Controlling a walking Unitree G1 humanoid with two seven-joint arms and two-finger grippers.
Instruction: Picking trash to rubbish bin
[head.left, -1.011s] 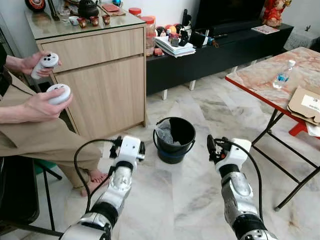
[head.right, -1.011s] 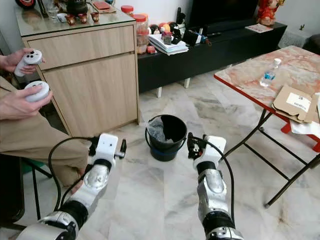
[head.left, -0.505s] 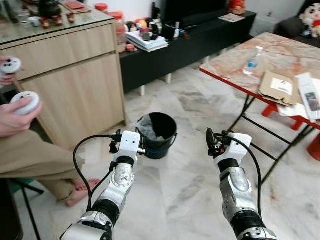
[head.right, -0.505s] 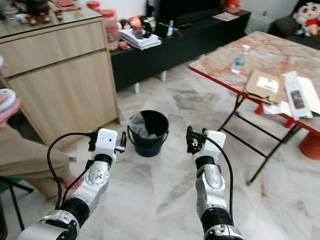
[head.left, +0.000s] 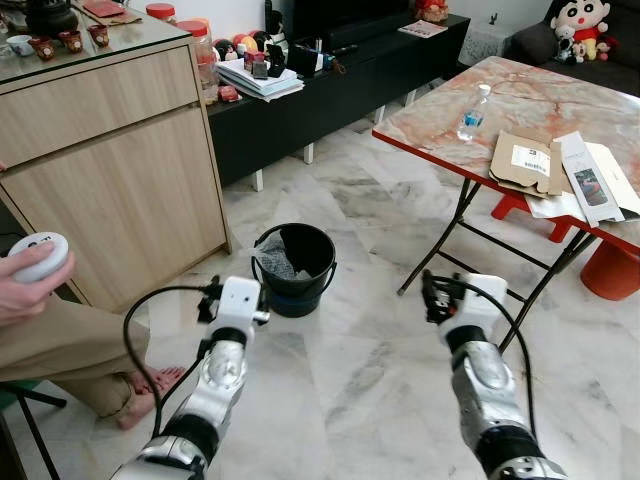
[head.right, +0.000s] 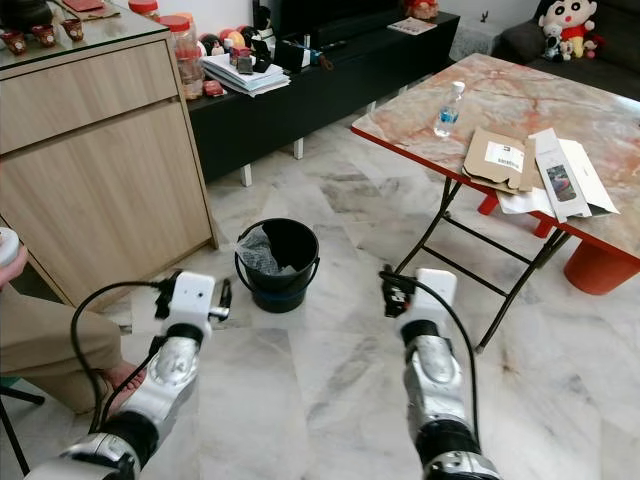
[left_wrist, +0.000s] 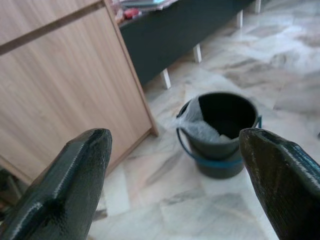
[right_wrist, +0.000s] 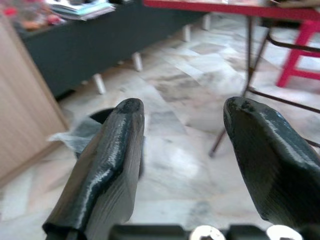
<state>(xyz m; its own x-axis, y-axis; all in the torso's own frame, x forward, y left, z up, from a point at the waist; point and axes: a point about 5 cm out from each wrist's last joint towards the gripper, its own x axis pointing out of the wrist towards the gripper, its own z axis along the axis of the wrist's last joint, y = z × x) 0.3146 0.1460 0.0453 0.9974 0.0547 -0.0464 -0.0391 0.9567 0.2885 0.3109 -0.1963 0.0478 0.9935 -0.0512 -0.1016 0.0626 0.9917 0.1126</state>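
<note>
Swinging rightward since the earlier frames, the head camera is now taking in more of the folding table (head.left: 520, 95), while the round black plastic bucket (head.left: 293, 268) is sitting in its same spot on the glossy marble floor (head.left: 370, 360), crumpled pale plastic lying inside. Both arms are hovering empty near it: left gripper (left_wrist: 175, 185) spread wide, right gripper (right_wrist: 182, 165) likewise parted. Flattened cardboard (head.left: 527, 162) and a clear water bottle (head.left: 470, 112) are resting on the marbled tabletop.
</note>
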